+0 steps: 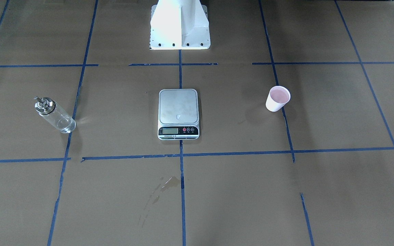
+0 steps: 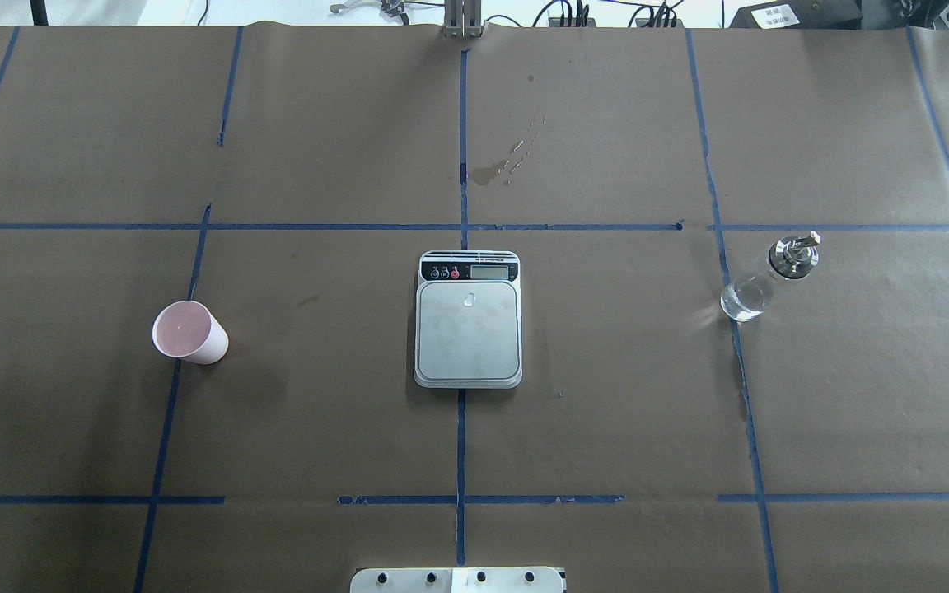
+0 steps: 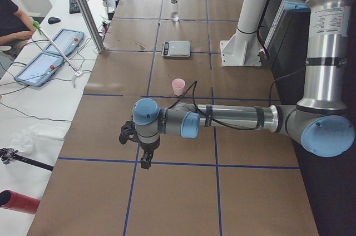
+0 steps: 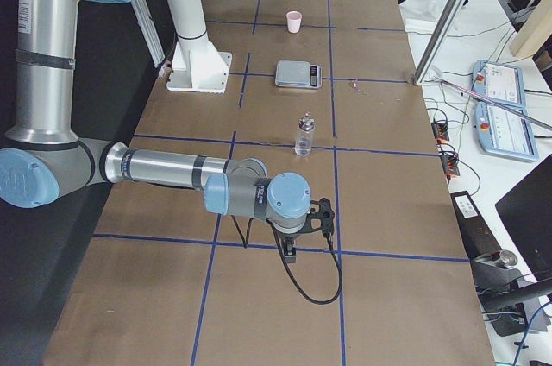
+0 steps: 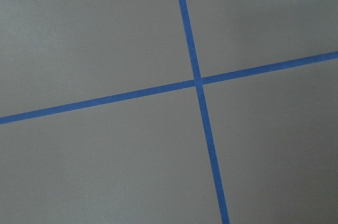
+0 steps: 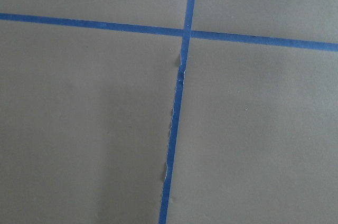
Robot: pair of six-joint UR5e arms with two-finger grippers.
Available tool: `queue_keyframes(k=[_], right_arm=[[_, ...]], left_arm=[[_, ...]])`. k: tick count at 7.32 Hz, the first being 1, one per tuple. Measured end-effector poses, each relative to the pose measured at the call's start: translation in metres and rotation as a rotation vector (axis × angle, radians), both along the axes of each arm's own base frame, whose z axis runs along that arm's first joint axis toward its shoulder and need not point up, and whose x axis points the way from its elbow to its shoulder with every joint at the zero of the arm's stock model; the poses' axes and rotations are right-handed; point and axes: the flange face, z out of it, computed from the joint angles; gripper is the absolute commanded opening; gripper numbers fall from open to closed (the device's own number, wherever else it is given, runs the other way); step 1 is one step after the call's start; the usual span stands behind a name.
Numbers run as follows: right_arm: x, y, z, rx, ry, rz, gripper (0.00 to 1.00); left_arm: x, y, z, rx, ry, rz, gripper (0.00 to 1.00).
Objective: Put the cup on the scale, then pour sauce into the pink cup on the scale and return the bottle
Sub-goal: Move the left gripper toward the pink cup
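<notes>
The cup (image 1: 278, 99), white outside and pink inside, stands upright on the brown paper on the robot's left side (image 2: 189, 332). The scale (image 1: 178, 112) lies at the table's middle with a bare platform (image 2: 468, 319). The bottle (image 1: 54, 114), clear glass with a metal collar, stands on the robot's right side (image 2: 767, 277). My left gripper (image 3: 146, 161) hangs over a tape crossing, well short of the cup (image 3: 178, 86). My right gripper (image 4: 291, 254) hangs over the table, short of the bottle (image 4: 304, 136). I cannot tell whether either is open. Both wrist views show only paper and tape.
The robot's white base (image 1: 180, 27) stands behind the scale. A dried stain (image 1: 164, 186) marks the paper in front of the scale. Blue tape lines grid the table. Tablets (image 3: 50, 52) and a slanted metal post (image 3: 83, 8) stand on the operators' side.
</notes>
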Motion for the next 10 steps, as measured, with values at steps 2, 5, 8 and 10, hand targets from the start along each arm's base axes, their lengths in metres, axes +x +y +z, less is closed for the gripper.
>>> queue_keyframes(k=[2, 5, 8, 10], right_arm=[[0.000, -0.001, -0.003, 0.007, -0.003, 0.000, 1.00], [0.000, -0.003, -0.008, 0.016, -0.007, 0.002, 1.00], [0.000, -0.004, -0.011, 0.020, -0.006, 0.002, 1.00], [-0.001, -0.004, -0.011, 0.021, -0.006, 0.001, 1.00]], left_arm=[[0.000, -0.003, -0.007, 0.015, 0.000, 0.000, 1.00], [0.009, -0.045, -0.077, 0.153, 0.001, 0.013, 1.00], [0.043, -0.057, -0.117, 0.209, 0.149, 0.082, 1.00], [0.066, -0.076, -0.145, 0.179, 0.244, 0.052, 1.00]])
